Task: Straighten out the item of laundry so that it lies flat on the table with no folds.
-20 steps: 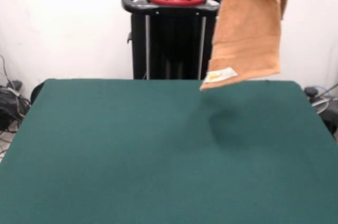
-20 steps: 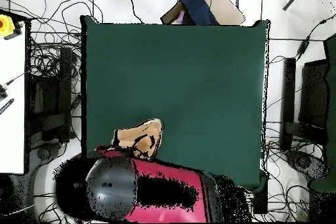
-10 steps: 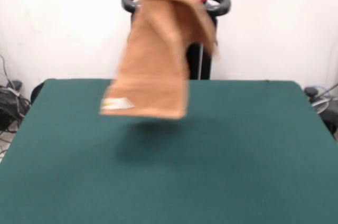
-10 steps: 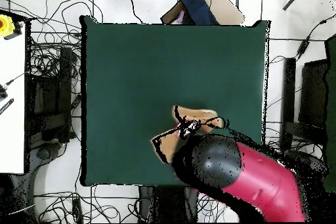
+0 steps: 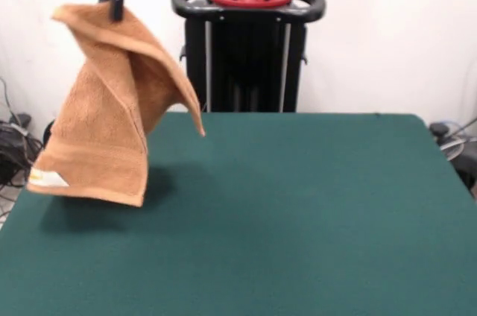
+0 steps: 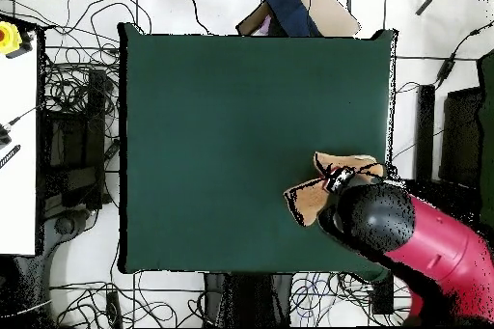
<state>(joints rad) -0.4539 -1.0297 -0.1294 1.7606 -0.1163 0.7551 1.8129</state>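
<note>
The towel (image 5: 112,107) is being held aloft, pinched at its top edge by the closed gripper (image 5: 113,3), at nine o'clock over the table (image 5: 298,204). If released here, it risks being dropped crumpled or off the edge.

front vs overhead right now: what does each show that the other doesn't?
Front only: the hand pinching the towel at its top, the cloth hanging clear of the table, its folds, its white tag low on one corner.

Overhead only: the whole table outline, the red arm covering part of the towel, and cables on the floor.

Both: towel hanging near one table edge, not lying flat.
</note>
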